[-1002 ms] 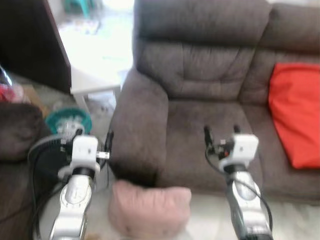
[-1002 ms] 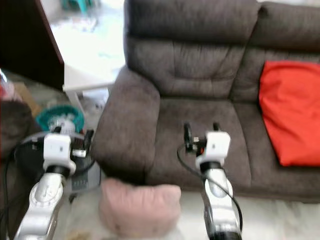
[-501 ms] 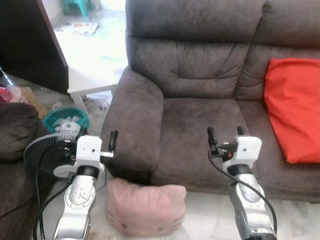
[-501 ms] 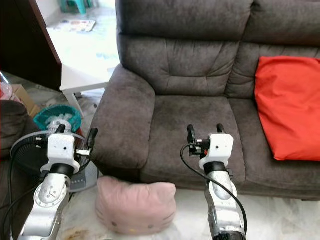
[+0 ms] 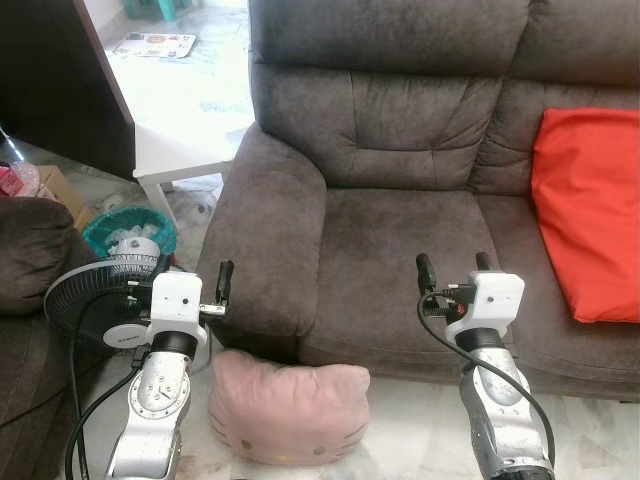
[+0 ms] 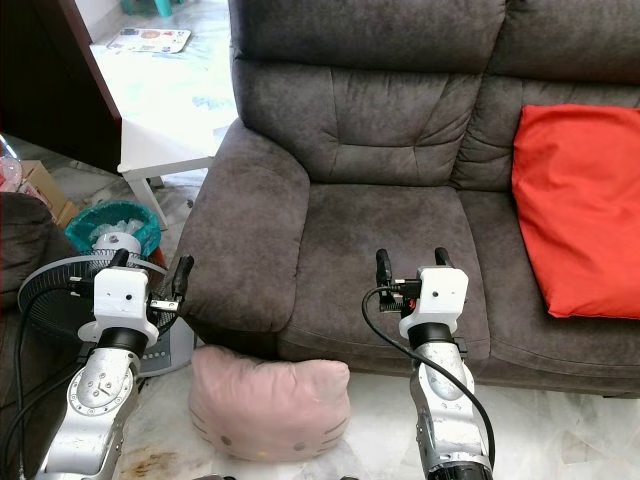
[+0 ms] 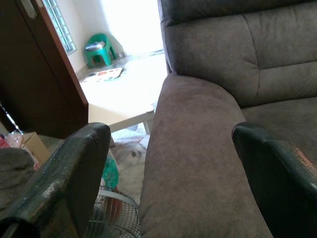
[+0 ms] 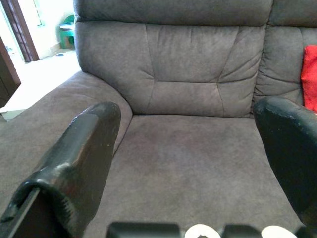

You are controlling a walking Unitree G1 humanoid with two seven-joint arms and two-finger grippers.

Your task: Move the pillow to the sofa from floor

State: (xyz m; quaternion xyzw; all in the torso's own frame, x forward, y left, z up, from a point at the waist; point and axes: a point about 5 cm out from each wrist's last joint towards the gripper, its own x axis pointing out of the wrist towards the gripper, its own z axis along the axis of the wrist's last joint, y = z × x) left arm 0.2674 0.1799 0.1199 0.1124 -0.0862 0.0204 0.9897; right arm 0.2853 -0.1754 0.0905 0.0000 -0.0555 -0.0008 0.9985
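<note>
Now I hold both grippers, left point(image 5: 195, 275) and right point(image 5: 450, 268), wide open and empty, pointing level toward the sofa, with the pink pillow point(image 5: 288, 412) on the floor below, between them.

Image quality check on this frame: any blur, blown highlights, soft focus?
Eye views: sharp; pink pillow and sofa crisp, bright floor patch top left. Left wrist view: doorway glare blown out, close fingers soft. Right wrist view: evenly lit, fingers soft, red cushion at the edge.

Sharp, evenly lit daylight, glare from the bright doorway point(image 7: 130, 29), near tool fingers point(image 8: 74, 163) softly blurred
</note>
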